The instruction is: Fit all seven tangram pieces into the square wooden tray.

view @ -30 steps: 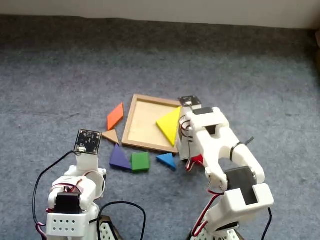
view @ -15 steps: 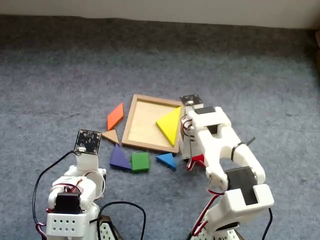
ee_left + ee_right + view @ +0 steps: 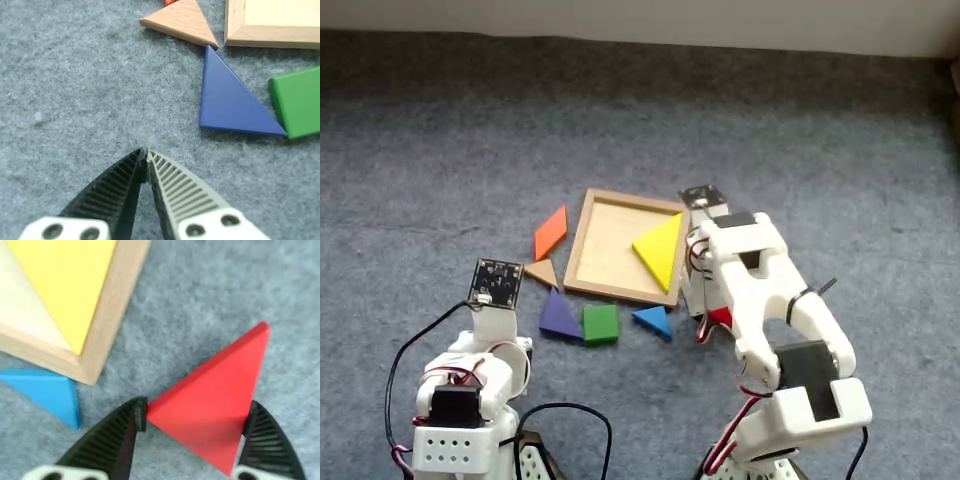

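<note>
Square wooden tray (image 3: pixel 582 262) holds the yellow triangle (image 3: pixel 660 250). Orange piece (image 3: pixel 550 232) and tan triangle (image 3: pixel 542 272) at its 9 o'clock. Purple triangle (image 3: pixel 558 316), green square (image 3: pixel 601 323) and blue triangle (image 3: pixel 653 320) at 6–7. Right gripper (image 3: pixel 192 422) is clamping the red triangle (image 3: pixel 210 415) at the tray's 4 o'clock. Left gripper (image 3: pixel 145 155) is clenched and empty. Grey carpet (image 3: pixel 820 150).

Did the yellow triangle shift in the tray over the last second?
No. In the high view the yellow triangle sits where it was, along the right rim of the tray.
</note>
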